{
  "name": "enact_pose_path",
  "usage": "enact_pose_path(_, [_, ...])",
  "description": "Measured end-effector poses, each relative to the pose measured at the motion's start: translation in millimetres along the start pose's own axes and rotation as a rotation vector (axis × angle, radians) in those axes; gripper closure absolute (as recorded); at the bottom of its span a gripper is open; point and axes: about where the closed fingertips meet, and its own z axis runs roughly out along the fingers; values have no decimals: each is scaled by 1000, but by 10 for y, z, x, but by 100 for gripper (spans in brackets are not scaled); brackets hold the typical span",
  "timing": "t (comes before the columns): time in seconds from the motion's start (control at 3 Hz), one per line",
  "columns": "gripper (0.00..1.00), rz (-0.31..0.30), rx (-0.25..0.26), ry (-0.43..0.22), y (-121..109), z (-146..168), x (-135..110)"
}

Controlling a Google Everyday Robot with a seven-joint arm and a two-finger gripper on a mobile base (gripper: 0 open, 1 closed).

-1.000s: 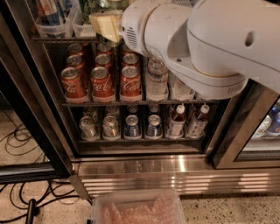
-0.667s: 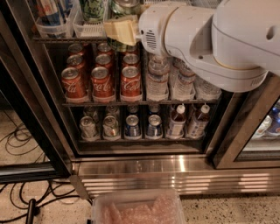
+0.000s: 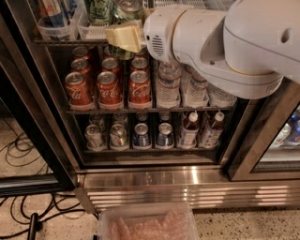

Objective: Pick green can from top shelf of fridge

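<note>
My gripper (image 3: 121,37), with cream fingers (image 3: 125,38), is at the front of the fridge's top shelf (image 3: 65,42), on the end of my big white arm (image 3: 220,42). It is shut on the green can (image 3: 127,9). The can's silver lid shows above the fingers and its green base just below them, in front of the shelf edge. A second pale-green can (image 3: 99,9) stands in a clear bin (image 3: 91,32) just to the left. The fridge (image 3: 187,185) has a ribbed steel base. My arm hides the right part of the top shelf.
A blue-and-red tall can (image 3: 51,11) stands in the left bin. Red cola cans (image 3: 110,86) and water bottles (image 3: 168,86) fill the middle rack, small cans and bottles (image 3: 140,136) the lowest. Steel frames (image 3: 260,136) flank the opening. A plastic tub (image 3: 147,224) and cables (image 3: 18,154) lie on the floor.
My arm has drawn back to the right and the gripper has come slightly down and forward, with the green can between its fingers at the shelf's front edge.
</note>
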Motion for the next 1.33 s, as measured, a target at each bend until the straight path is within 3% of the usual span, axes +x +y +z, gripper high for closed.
enact_pose_path(0.33, [100,16,-23,5,85,-108,58])
enact_pose_path(0.67, [100,59,-86,46,292,-484,249])
enact_pose_path(1.0, [100,115,-218,107,684,-782,403])
enact_pose_path(1.33, [100,150,-392,153,1102,-901,439])
